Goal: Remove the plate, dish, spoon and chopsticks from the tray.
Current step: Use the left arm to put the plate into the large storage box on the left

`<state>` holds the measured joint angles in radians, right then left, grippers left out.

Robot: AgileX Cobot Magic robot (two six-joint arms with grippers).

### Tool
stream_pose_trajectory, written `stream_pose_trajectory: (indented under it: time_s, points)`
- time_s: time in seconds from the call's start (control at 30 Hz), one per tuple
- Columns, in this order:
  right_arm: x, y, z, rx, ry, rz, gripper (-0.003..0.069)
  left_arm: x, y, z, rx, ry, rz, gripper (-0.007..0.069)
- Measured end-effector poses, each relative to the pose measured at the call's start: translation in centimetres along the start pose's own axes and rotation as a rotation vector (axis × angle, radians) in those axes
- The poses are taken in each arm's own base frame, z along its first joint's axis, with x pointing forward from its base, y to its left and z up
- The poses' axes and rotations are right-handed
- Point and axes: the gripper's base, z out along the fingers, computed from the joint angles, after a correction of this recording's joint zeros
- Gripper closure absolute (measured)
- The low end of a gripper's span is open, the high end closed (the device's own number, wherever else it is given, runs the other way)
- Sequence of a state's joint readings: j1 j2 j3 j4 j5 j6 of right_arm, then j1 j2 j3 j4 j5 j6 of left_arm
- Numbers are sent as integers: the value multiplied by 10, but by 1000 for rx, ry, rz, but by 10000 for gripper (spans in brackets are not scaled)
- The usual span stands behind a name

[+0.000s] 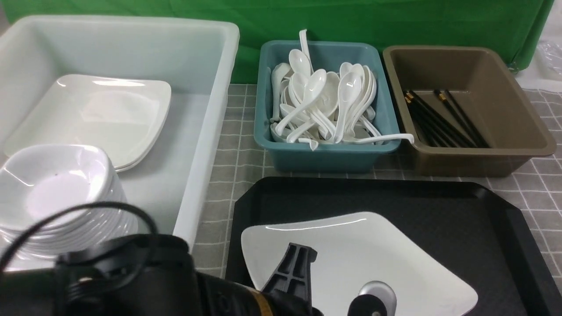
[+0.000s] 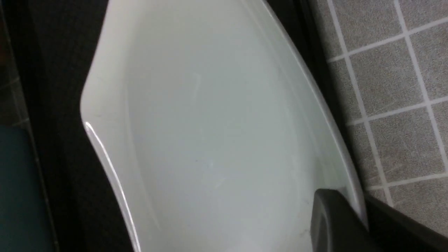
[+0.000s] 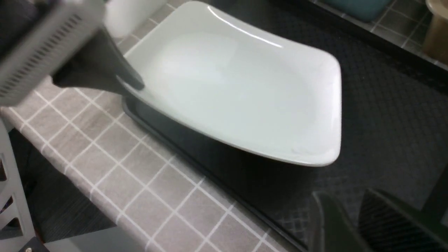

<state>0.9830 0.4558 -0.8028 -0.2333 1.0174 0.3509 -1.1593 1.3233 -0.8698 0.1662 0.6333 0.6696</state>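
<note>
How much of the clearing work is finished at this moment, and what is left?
Nearly done. As far as visible, only the plate is on the tray. Spoons fill the teal tub, chopsticks lie in the brown tub, dishes are stacked in the white bin. In hand: the left claw grips the plate's rim, one side raised. Left: carrying it off the tray.

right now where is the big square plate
In the front view the plate is on the near-left part of the tray, in front of the teal spoon tub, with the left gripper on its rim.
</note>
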Motion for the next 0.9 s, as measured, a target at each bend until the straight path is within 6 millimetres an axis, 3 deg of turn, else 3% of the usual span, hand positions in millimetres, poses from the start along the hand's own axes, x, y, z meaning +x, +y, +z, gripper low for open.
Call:
stream_pose_trajectory:
  time_s: [0.33, 0.57, 0.73, 0.8, 0.9]
  points:
    - [-4, 1, 0, -14, -46, 0, 481, 9, 0, -52, -109, -86, -44, 596]
    - [-9, -1, 0, 4, -99, 82, 481, 20, -2, -111, -245, -225, -140, 596]
    - [-18, 2, -2, -38, -195, 117, 483, 27, 12, -142, -390, -217, -229, 595]
    - [-22, 4, -2, -55, -231, 123, 505, 31, 21, -150, -456, -183, -255, 595]
    - [-31, 9, 1, -85, -286, 117, 602, 44, 39, -156, -558, -91, -312, 595]
